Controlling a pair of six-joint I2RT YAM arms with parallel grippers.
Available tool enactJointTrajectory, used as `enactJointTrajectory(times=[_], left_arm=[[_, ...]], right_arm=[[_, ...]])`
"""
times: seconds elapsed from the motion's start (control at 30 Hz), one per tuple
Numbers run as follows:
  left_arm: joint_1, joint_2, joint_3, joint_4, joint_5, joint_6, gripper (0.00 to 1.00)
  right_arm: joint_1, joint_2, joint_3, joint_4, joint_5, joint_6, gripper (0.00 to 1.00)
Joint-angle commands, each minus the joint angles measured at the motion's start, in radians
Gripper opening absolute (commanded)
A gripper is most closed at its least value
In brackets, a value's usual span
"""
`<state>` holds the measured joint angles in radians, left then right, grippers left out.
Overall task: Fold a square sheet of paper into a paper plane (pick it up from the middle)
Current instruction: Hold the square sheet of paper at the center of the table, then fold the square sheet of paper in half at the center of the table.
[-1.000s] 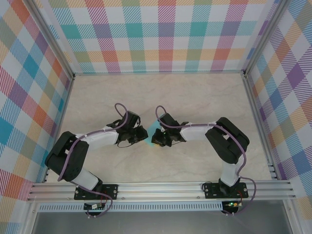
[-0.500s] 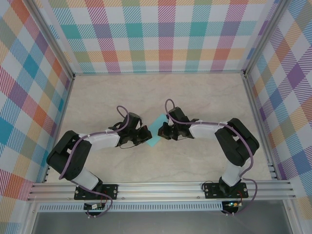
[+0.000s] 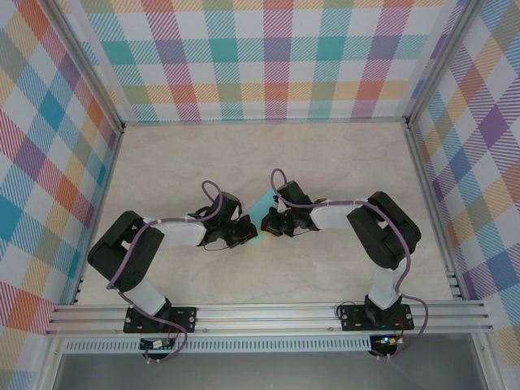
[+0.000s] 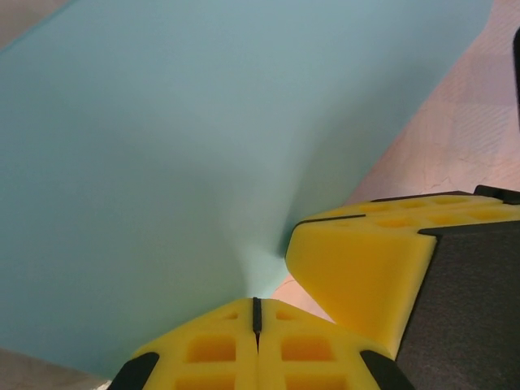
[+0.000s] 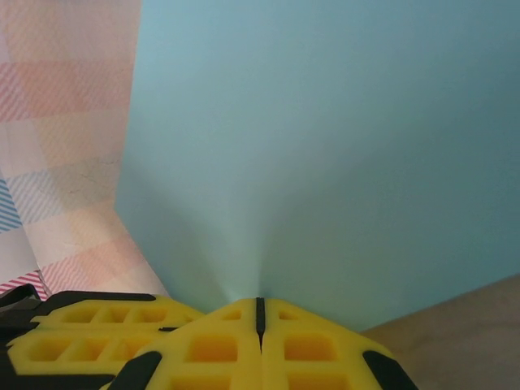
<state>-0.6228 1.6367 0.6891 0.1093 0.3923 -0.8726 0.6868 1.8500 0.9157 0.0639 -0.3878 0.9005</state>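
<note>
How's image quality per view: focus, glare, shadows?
Top external: even light, sharp, only faint shadows on the table; the square sheet of paper is mostly covered. Left wrist: paper very close, soft and featureless, shaded toward the shut left pincer; no glare. Right wrist: same soft paper at the right pincer; plaid wall at left pale and blurred.

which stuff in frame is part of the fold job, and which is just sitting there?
Job: thin turquoise sheet of paper; left fingers and right fingers, both shut on it.
Just there: pale marbled tabletop; plaid walls; aluminium front rail.
</note>
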Motion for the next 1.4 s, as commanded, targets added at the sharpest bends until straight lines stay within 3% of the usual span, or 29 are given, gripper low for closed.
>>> enactJointTrajectory(times=[0.0, 0.57, 1.37], left_arm=[[-0.012, 0.021, -0.018, 0.002, 0.004, -0.012, 0.00], [-0.012, 0.046, -0.018, -0.214, -0.100, 0.009, 0.00], [-0.012, 0.040, -0.036, -0.250, -0.097, 0.014, 0.00]], right_arm=[[0.001, 0.029, 0.018, 0.006, -0.012, -0.015, 0.00], [-0.079, 0.045, 0.011, -0.035, 0.048, -0.114, 0.00], [-0.319, 0.057, 0.015, -0.038, 0.126, -0.220, 0.00]])
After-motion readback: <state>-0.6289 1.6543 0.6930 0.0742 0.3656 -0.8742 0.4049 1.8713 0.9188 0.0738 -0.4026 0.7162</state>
